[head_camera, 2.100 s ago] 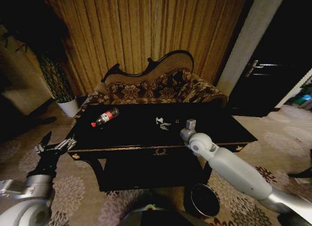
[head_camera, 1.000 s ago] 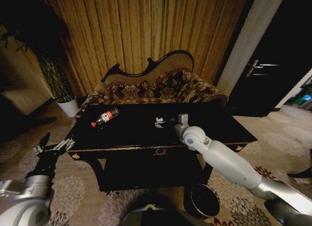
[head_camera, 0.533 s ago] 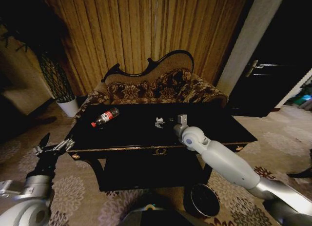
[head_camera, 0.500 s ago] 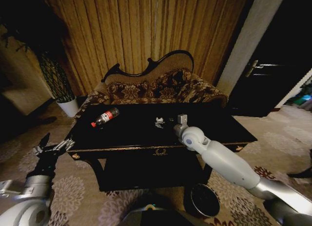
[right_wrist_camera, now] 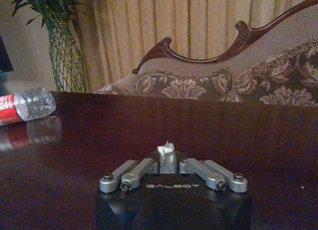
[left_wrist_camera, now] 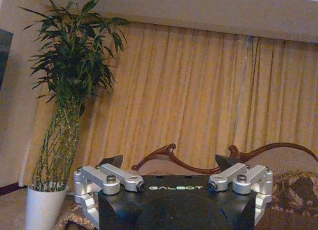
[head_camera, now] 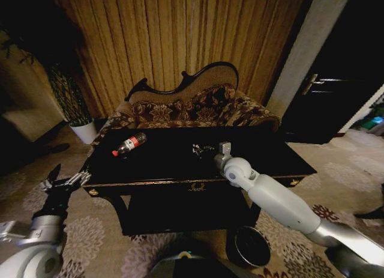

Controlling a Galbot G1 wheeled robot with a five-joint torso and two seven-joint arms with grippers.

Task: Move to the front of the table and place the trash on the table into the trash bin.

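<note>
On the glossy black table [head_camera: 162,163], my right gripper [head_camera: 203,149] reaches in from the front, near the middle of the top. The right wrist view shows my right gripper [right_wrist_camera: 167,163] shut on the crumpled white paper wad [right_wrist_camera: 166,151], low over the tabletop [right_wrist_camera: 99,140]. The clear bottle with the red label [head_camera: 129,143] lies on its side at the table's left part, also seen as the bottle [right_wrist_camera: 25,107] far from the fingers. The dark round trash bin [head_camera: 249,245] stands on the carpet under my right arm. My left gripper [head_camera: 63,181] hangs open off the table's left corner.
An ornate patterned sofa [head_camera: 192,110] stands right behind the table, with curtains beyond it. A tall plant in a white pot [head_camera: 84,132] is at the back left. A dark door [head_camera: 336,92] is at the right. Patterned carpet surrounds the table.
My right gripper slid left across the tabletop to the paper wad and closed on it; the wad's white shape is now between the fingers. The left arm and the bottle stayed put.
</note>
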